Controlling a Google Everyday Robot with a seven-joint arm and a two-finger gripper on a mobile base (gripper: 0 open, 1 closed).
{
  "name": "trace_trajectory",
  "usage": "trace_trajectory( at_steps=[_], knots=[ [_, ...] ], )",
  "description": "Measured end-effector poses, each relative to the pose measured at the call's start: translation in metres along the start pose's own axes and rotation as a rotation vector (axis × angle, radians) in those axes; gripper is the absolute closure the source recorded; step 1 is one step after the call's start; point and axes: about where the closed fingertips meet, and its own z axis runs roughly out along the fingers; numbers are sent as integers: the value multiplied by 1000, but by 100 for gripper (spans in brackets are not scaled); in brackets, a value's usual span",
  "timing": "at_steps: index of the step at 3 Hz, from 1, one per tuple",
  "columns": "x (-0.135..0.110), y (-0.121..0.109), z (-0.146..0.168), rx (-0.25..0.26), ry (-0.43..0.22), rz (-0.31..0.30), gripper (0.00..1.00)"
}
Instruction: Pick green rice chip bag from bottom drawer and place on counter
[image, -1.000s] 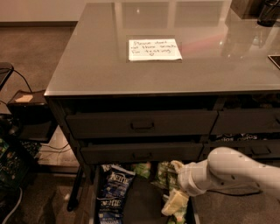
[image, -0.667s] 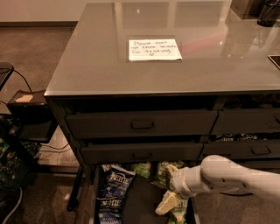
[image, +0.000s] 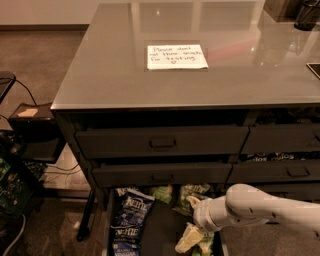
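The gripper (image: 189, 239) was positioned inside the drawer (image: 159, 231), over its front right part, on an arm (image: 255, 205) extended from the drawer's right. The claw was apart. The rice chip bag (image: 206, 246) was judged to be the bright green patch at the drawer's front right, just beside the gripper and partly hidden by it; contact could not be confirmed. A blue bag (image: 129, 220) was laid along the drawer's left side, and dull green bags (image: 192, 194) were tucked at the drawer's back. The counter (image: 110, 75), above the drawer, was marked by a note (image: 176, 56).

For the grasp to be done well, the claw should be centred over the crinkly pouch and closed on a fold or top edge, with the dull bags left alone. The lift should be taken up and outward, so that the upper drawers (image: 162, 142) overhanging the drawer's back are cleared.
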Motion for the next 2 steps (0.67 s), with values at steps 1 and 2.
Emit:
trace_trajectory(
  at_steps=[1, 2],
  knots=[
    [19, -11, 26, 28, -18, 3, 0],
    [41, -34, 72, 72, -42, -6, 0]
  ],
)
